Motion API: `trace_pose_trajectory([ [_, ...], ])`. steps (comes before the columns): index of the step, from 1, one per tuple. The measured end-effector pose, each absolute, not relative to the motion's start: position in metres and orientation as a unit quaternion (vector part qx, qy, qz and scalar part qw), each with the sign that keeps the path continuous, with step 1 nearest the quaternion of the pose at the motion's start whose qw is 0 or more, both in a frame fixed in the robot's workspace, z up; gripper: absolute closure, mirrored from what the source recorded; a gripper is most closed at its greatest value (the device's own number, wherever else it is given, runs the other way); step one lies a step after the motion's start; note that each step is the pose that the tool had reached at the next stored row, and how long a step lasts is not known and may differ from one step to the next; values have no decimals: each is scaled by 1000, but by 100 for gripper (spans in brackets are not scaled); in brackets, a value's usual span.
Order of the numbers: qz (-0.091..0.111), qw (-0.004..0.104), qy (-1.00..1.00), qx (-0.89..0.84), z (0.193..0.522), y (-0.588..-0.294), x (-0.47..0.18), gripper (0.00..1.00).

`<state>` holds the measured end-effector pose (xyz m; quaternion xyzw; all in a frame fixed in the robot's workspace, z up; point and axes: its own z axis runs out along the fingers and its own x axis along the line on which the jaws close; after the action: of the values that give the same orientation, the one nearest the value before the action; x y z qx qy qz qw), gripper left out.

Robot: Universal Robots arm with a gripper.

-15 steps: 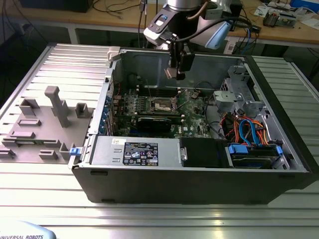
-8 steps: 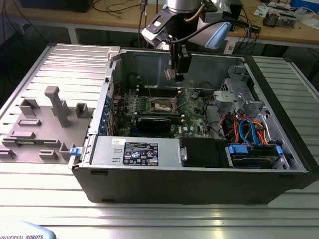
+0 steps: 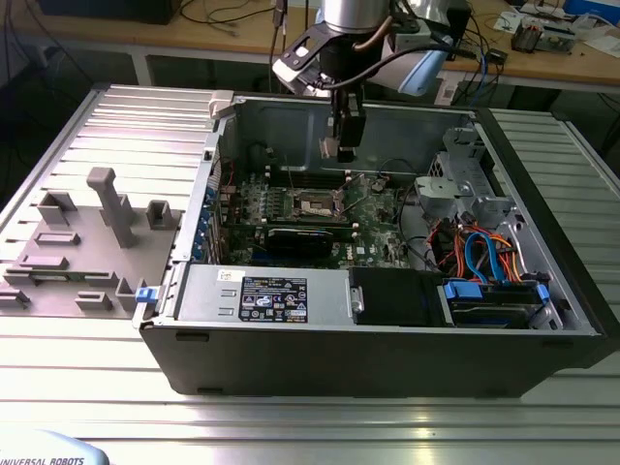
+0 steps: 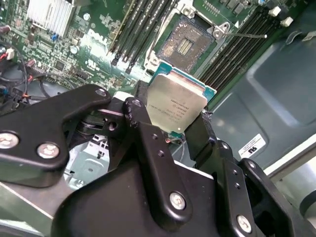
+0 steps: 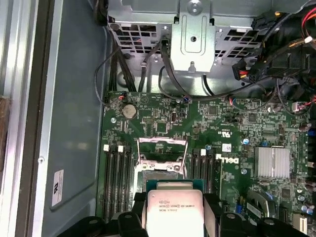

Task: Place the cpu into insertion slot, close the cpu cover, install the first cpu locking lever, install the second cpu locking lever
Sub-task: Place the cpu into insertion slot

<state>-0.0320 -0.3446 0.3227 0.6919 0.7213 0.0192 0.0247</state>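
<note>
My gripper [image 3: 344,147] hangs inside the open computer case, above the green motherboard, shut on the cpu [image 4: 175,106], a square chip with a silver-grey top. In both wrist views the black fingers [image 4: 139,123] clamp the chip by two opposite edges. The cpu [image 5: 174,212] is held in the air, short of the insertion slot [image 4: 186,43], whose dark contact field lies bare. The slot [image 3: 317,205] sits mid-board. The cpu cover [image 5: 139,150], a thin silver frame, stands tilted up and open over the slot [image 5: 160,173].
Black memory slots [image 5: 116,177] flank the socket on both sides. A finned heatsink [image 5: 272,163], a metal drive cage [image 5: 196,34] and loose cables [image 3: 475,257] crowd the case. A long black card [image 3: 305,239] lies below the socket. A grey fixture block [image 3: 97,242] stands at the exterior view's left.
</note>
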Motion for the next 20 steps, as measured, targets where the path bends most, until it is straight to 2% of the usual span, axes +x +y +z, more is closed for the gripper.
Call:
trace_pose_trajectory([
  [20,18,26,713,700,313,-343,-32,46],
])
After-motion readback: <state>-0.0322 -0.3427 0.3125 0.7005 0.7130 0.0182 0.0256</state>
